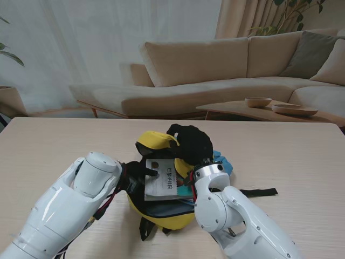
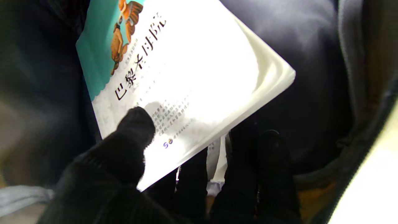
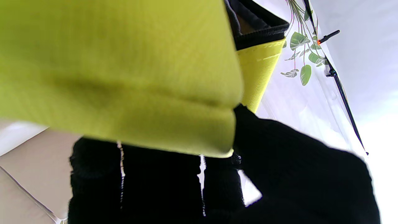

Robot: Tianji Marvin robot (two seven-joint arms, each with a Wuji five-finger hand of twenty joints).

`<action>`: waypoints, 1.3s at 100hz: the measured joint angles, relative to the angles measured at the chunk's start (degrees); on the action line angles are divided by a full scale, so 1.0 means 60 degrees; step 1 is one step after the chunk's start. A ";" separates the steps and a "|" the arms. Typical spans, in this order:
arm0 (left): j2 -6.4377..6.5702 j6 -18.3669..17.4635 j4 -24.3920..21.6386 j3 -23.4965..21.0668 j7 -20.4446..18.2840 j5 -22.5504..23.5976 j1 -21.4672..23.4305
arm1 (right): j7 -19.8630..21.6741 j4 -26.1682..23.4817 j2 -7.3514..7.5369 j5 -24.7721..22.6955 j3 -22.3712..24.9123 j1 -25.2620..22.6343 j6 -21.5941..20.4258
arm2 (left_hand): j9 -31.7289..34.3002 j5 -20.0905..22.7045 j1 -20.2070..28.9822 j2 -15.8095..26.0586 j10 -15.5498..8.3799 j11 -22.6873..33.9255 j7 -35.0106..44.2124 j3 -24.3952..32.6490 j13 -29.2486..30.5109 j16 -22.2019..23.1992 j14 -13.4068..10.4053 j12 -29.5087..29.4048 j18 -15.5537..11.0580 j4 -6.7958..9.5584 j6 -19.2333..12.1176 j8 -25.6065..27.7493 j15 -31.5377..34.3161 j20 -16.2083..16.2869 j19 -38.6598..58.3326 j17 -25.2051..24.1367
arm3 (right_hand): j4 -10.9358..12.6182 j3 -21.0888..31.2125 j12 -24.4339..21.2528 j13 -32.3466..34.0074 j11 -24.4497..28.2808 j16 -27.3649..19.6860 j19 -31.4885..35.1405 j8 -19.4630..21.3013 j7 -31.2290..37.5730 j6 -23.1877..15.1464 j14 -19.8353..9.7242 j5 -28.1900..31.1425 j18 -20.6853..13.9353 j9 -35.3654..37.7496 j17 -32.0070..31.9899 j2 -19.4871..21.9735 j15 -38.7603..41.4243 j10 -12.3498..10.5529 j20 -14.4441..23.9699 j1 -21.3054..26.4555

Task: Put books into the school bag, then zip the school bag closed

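Observation:
A yellow and black school bag [image 1: 161, 216] lies on the table between my arms, its mouth open. My right hand [image 1: 190, 143], in a black glove, is shut on the bag's yellow flap [image 3: 124, 77] and holds it lifted. A white book with a teal corner [image 1: 161, 179] is tilted into the bag's mouth. My left hand [image 1: 141, 174] is opening around this book, thumb [image 2: 133, 130] on the cover and fingers under its edge. In the left wrist view the book [image 2: 186, 71] sits against the bag's dark lining. Another teal book edge [image 1: 186, 190] shows beneath it.
A black strap [image 1: 259, 192] trails from the bag toward the right. Something light blue [image 1: 223, 162] peeks out behind my right wrist. Beyond the table stand a beige sofa [image 1: 226, 75] and a low table with two bowls [image 1: 280, 106].

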 measured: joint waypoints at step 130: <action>0.0651 -0.1178 -0.4008 -0.1631 0.0261 0.4024 0.2781 | 0.0113 0.0021 -0.0020 0.0311 0.0199 -0.0052 -0.0259 | -0.1519 -0.0645 -0.0781 -0.0059 0.1157 -0.2611 -0.1511 0.0102 -0.1009 -0.1193 -0.0002 -0.1802 -0.0234 0.0092 0.0194 -0.1385 -0.2029 -0.1831 -0.1987 -0.1255 | 0.0000 0.0000 0.0002 0.0000 0.0000 0.0000 0.0000 0.0001 0.0000 0.0000 0.0040 0.0000 0.0000 0.0000 0.0001 0.0000 0.0000 0.0000 0.0000 0.0000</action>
